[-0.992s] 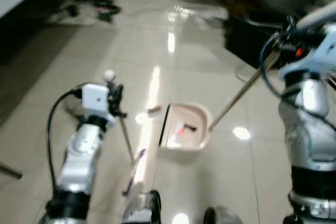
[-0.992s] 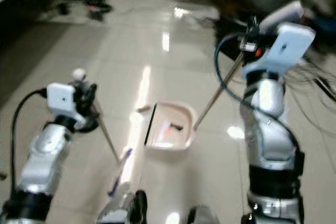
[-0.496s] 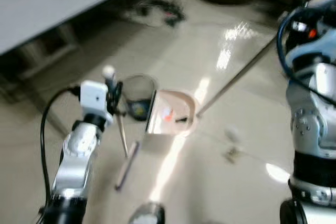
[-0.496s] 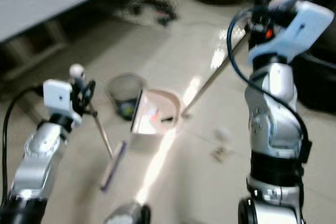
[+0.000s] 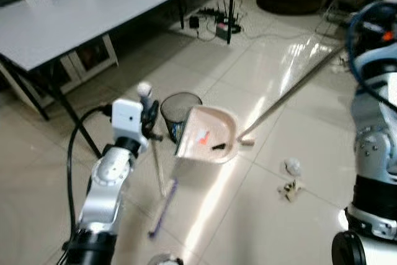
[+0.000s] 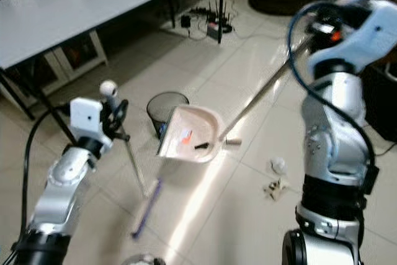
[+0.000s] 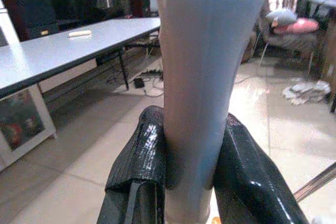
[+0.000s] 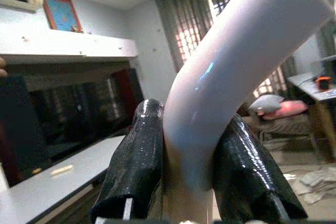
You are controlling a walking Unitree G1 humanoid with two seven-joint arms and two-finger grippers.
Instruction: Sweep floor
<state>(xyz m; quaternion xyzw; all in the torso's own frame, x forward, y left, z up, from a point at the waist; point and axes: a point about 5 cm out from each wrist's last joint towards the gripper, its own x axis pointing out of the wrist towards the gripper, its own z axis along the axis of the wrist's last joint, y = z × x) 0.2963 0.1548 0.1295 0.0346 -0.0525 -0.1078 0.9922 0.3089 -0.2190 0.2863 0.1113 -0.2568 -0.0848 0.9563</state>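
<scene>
Main risk: the pink dustpan (image 5: 208, 134) hangs tilted in the air beside the waste bin (image 5: 180, 113), its open lip toward the bin, with a dark scrap lying loose on its smooth tray; if the tilt steepens before the lip is over the bin's mouth, the scrap will slide out onto the floor (image 5: 260, 215) and need sweeping again. The long metal dustpan handle (image 5: 291, 94) gives the right gripper (image 8: 186, 145) poor leverage, so a small wrist turn would swing the pan wide or knock the light mesh bin over. Right jaws are clamped on the glossy, curved white top of that handle. Left gripper (image 7: 191, 156) has its jaws closed tight around a smooth pale broom handle (image 5: 155, 159), which is thin and straight and runs down to a purple brush head (image 5: 162, 206) near the bin's base; swung carelessly, it could strike bin or pan. Bin: dark, round, wire mesh, open top. Floor: glossy beige tile, strong glare, probably slick. Crumpled pale litter (image 5: 290, 178) still lies on the tiles beyond the pan, away from the bin. Grey desk (image 5: 93, 10) with dark legs stands behind the bin; cables (image 5: 214, 20) trail under it.
</scene>
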